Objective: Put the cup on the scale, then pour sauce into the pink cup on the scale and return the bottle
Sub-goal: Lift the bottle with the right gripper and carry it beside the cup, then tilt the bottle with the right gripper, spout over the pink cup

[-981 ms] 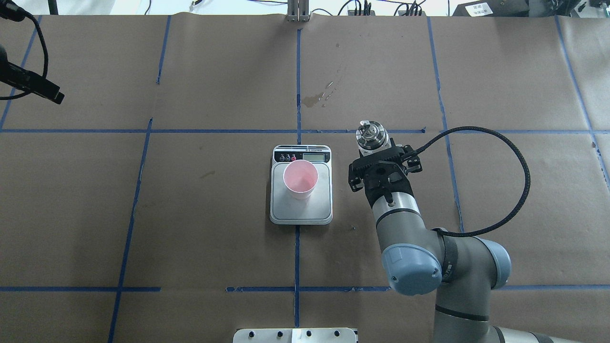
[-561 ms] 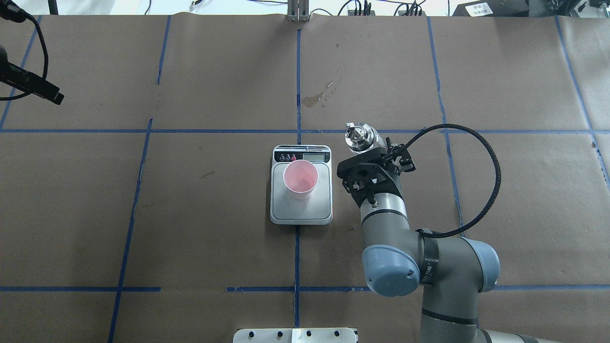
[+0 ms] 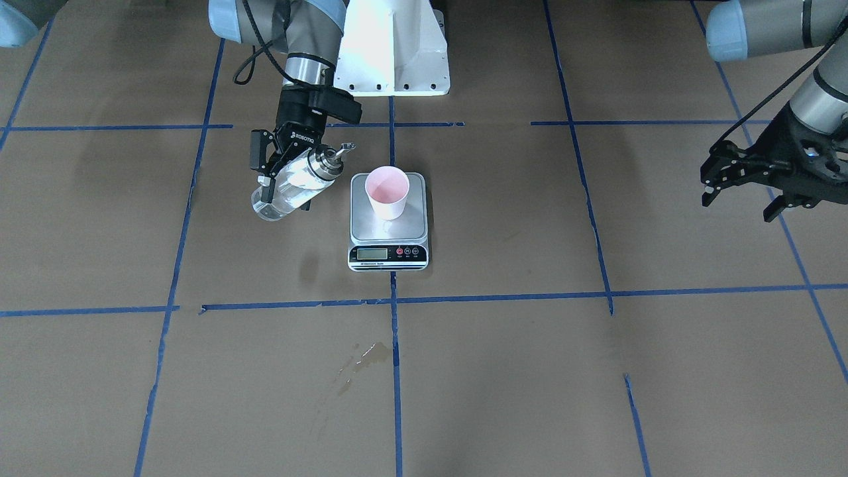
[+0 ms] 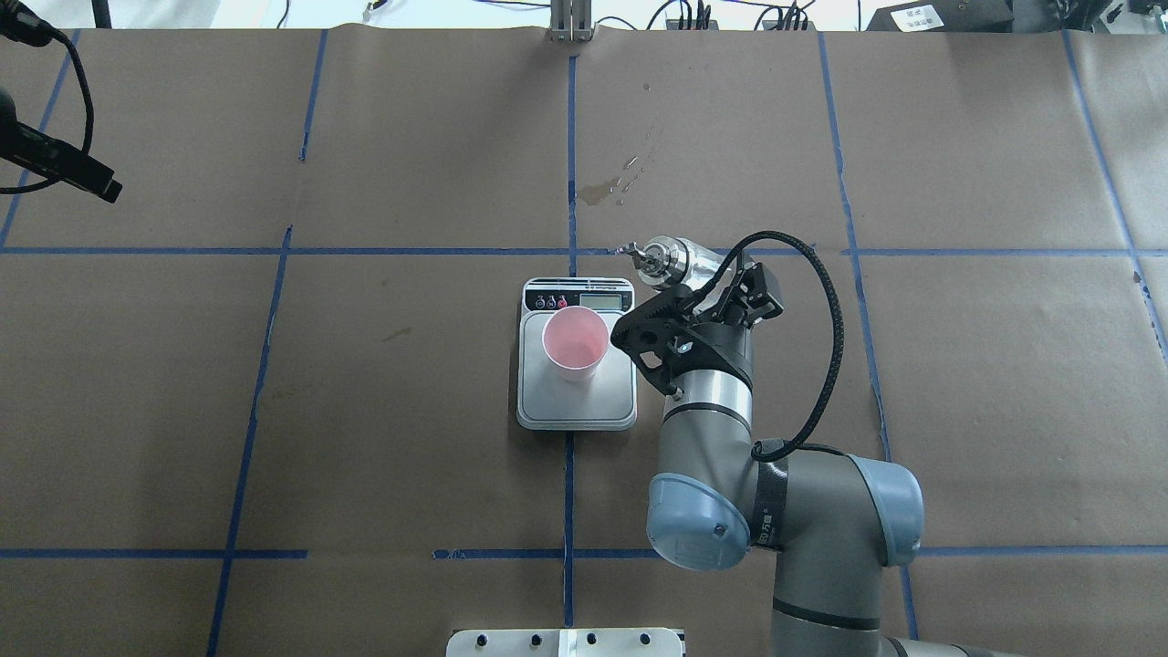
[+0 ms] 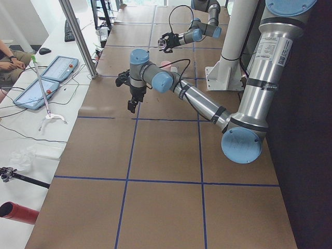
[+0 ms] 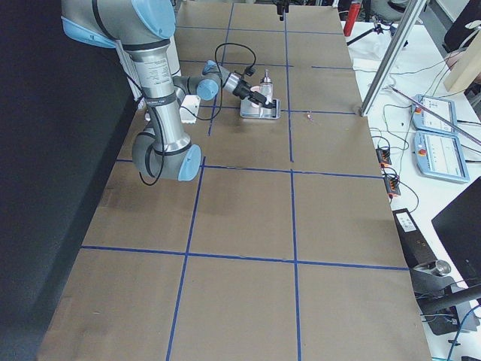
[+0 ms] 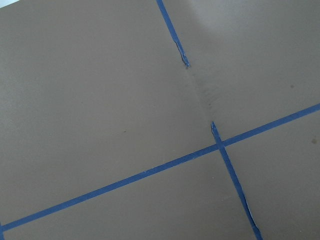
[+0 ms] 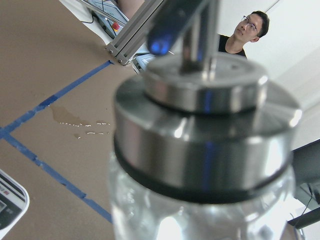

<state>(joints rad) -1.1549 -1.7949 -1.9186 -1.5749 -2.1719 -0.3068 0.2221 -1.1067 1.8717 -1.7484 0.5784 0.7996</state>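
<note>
Right gripper [image 3: 285,179] is clamped around the bottle [image 3: 281,199], just left of the scale [image 3: 412,225] in the front-facing view, and the cup [image 3: 387,192] stands upright on the upper half of the platform. The pour turns on one relation: the bottle's long axis slants from its base at lower left to its spout at upper right, aimed toward the cup. The spout tip stops short of the rim with a gap between, so I judge it must travel further right before any sauce can land inside. Left gripper [image 3: 737,207] hangs empty with fingers spread at the far right edge, well apart, so the right arm is plainly nearer. A second ago, overhead, the bottle stood upright further right of the scale; now it is tilted and shifted left toward it. Cup and scale are unmoved.
</note>
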